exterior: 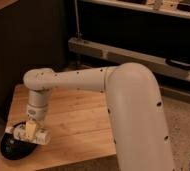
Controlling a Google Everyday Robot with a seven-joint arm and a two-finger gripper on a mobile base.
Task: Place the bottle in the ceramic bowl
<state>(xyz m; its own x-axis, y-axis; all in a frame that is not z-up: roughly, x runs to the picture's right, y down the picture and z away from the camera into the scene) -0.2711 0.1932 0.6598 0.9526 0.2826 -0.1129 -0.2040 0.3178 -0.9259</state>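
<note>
There is one view only, so no part of the scene is shared between cameras. It looks from high up and close behind the robot's own arm (138,105), whose thick white upper segment fills the lower right of the frame and reaches away to the left. The view faces forward and steeply down onto the wooden worktop (78,120), seen at a slant with its near edge low in the frame. The gripper (29,131) sits at the far lower left, over the ceramic bowl (13,149), with the bottle (30,132) at it. Beyond the worktop the view takes in dark shelving (138,30) and a strip of floor (185,125) at right.
</note>
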